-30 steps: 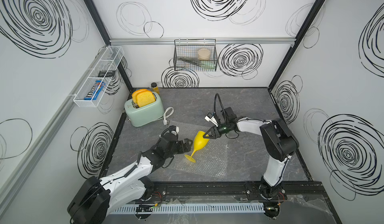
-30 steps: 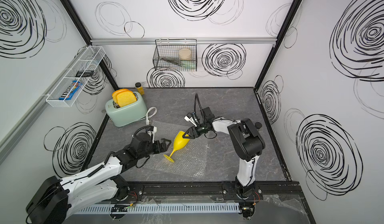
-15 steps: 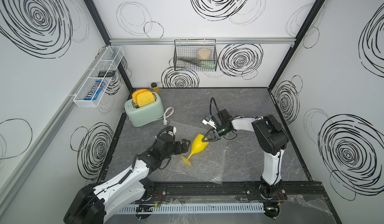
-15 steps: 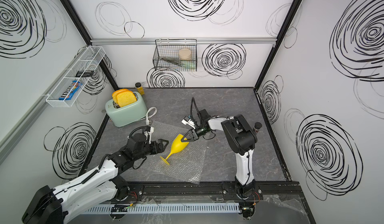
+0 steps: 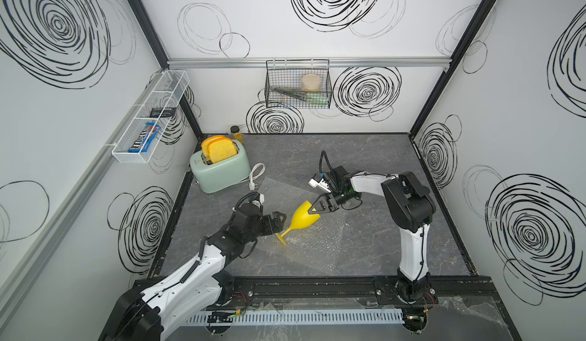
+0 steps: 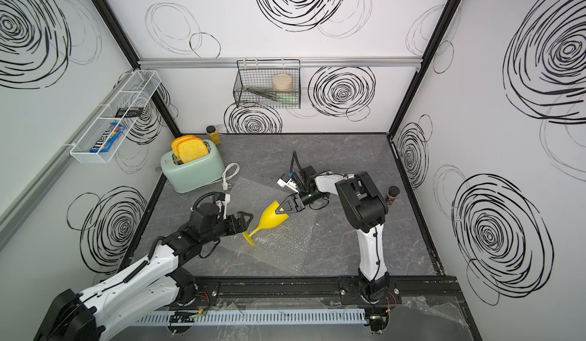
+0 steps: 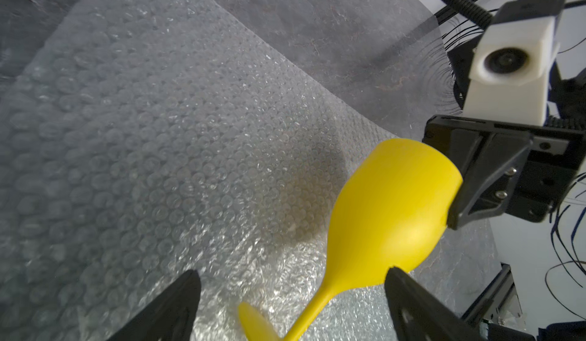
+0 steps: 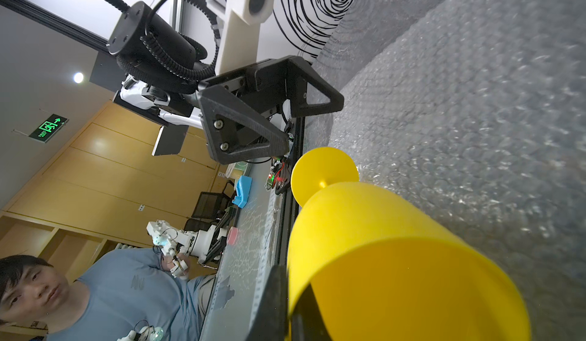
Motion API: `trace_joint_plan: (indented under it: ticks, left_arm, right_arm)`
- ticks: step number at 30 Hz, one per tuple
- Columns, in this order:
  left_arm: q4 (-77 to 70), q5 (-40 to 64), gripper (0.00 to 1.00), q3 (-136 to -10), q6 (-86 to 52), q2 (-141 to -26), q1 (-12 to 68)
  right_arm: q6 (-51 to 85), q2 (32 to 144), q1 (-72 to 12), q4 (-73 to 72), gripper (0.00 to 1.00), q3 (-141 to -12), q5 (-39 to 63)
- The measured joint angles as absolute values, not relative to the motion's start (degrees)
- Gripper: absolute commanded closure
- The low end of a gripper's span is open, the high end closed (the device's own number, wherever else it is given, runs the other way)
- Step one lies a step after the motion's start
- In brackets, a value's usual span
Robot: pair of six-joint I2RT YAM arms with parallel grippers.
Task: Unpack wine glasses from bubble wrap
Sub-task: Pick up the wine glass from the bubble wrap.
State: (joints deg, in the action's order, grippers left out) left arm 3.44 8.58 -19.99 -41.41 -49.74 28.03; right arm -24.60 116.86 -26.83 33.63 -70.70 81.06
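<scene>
The wine glass is a bright yellow goblet, tilted with its foot in the air above the bubble wrap. That clear sheet lies spread flat on the grey floor. My right gripper is shut on the goblet's rim, one finger inside the bowl and one outside. My left gripper is open, and the stem runs between its fingers in the left wrist view, where the goblet rises over the wrap.
A mint-green toaster with toast stands at the back left, its white plug cord beside the wrap. A small jar is in the back corner and a dark jar is by the right wall. A wire basket and a white shelf hang on the walls.
My right gripper's jaws are still shut on the goblet's rim. The bubble wrap has settled flatter. The goblet and the left arm have shifted only slightly.
</scene>
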Motion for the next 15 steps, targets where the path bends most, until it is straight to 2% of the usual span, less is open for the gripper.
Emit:
trace_joint_plan:
  ticks: [8,15]
  left_arm:
    - [3.88,9.15,0.05,-19.99,-40.47,-48.58,25.89]
    - [4.49,9.47,0.05,-19.99,-39.97,-48.05,24.43]
  right_arm:
    - [-8.73,103.53,-22.55,20.47,1.00,-66.81,71.09]
    - [3.01,97.25,-16.43,12.80,1.00,-67.00,60.40]
